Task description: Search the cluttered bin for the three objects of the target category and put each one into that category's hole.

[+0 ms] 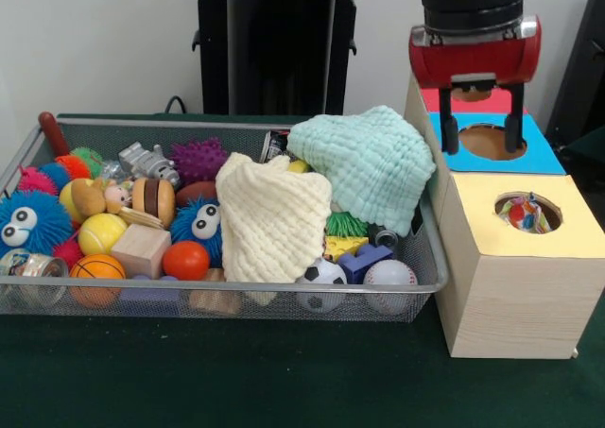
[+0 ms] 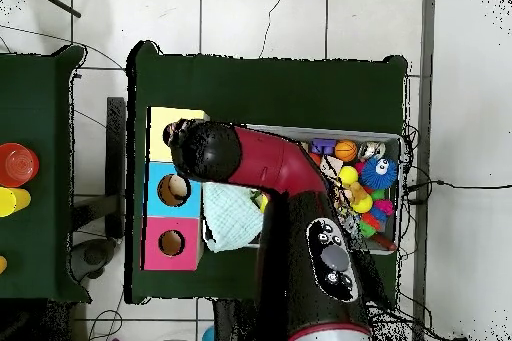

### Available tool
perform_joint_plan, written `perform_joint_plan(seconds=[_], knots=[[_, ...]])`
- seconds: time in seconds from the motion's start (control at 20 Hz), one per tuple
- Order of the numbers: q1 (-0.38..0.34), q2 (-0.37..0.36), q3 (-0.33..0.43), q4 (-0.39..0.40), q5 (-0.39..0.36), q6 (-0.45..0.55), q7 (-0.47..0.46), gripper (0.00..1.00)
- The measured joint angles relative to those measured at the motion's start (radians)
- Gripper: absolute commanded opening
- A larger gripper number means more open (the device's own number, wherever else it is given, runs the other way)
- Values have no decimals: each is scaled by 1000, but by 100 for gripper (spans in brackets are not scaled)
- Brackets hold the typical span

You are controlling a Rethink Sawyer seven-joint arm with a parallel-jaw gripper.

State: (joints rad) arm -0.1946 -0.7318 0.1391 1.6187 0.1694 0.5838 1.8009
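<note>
Hovering over the yellow-topped hole of the wooden sorting box [image 1: 515, 286], the red-and-black gripper [image 1: 482, 135] hangs with fingers spread, empty. A colourful object, possibly a ball [image 1: 523, 214], sits inside the yellow-topped hole [image 1: 527, 213]; the wire mesh bin [image 1: 416, 286] beside holds cluttered toys.

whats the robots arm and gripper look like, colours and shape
The gripper has two straight black fingers hanging from a glossy red block with rounded corners, under a black cylindrical wrist. In the overhead view the arm is thick and rounded, red in its upper section and black lower down, with grey round buttons.
</note>
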Motion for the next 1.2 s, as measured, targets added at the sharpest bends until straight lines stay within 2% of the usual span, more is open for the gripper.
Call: perform_joint_plan(seconds=[0.5, 1.2], knots=[[-75, -95, -30, 60, -29, 18, 0, 100], [-159, -64, -30, 78, -93, 18, 0, 100]])
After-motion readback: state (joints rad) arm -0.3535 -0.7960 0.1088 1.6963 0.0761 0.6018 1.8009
